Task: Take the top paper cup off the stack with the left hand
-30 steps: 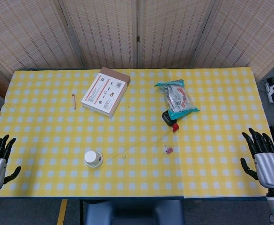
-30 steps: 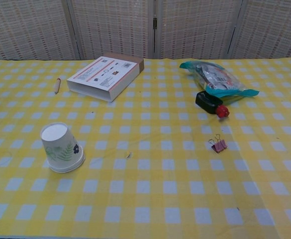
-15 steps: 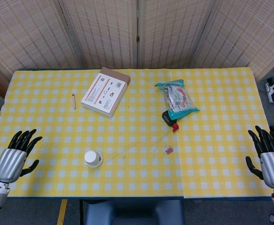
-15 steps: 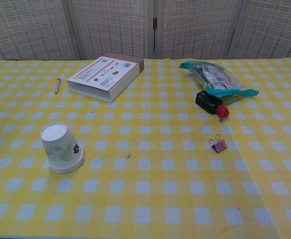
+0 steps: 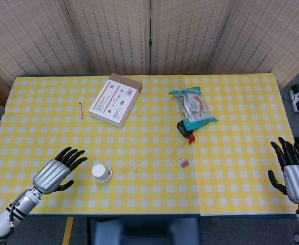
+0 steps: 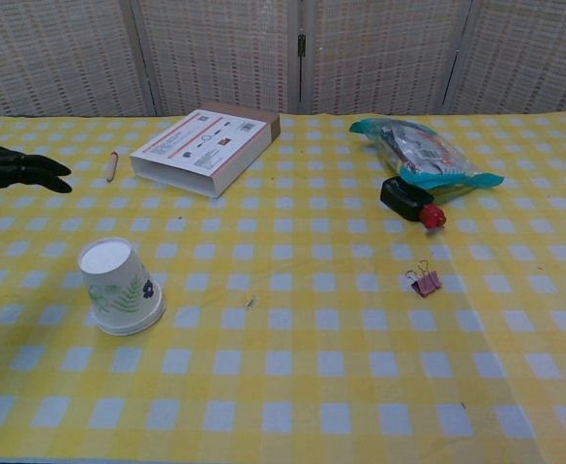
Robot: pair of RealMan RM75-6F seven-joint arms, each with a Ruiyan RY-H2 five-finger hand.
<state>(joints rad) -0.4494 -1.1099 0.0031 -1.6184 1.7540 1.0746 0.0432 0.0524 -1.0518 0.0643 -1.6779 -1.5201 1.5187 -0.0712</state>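
An upside-down stack of white paper cups (image 5: pixel 101 172) (image 6: pixel 120 286) with a leaf print stands on the yellow checked table (image 5: pixel 231 127), front left. My left hand (image 5: pixel 57 170) (image 6: pixel 14 170) hovers just left of the cups, fingers spread and empty, not touching them. Off the table's right edge, my right hand (image 5: pixel 294 171) stays with fingers apart and holds nothing; the chest view does not show it.
A flat cardboard box (image 5: pixel 115 99) and a pencil (image 5: pixel 81 109) lie at the back left. A teal snack bag (image 5: pixel 194 107), a black object with a red cap (image 5: pixel 185 130) and a pink binder clip (image 5: pixel 184 163) sit right of centre.
My left hand has moved right, from the table's left edge to just beside the cup stack, and now shows in the chest view. The right hand has barely moved.
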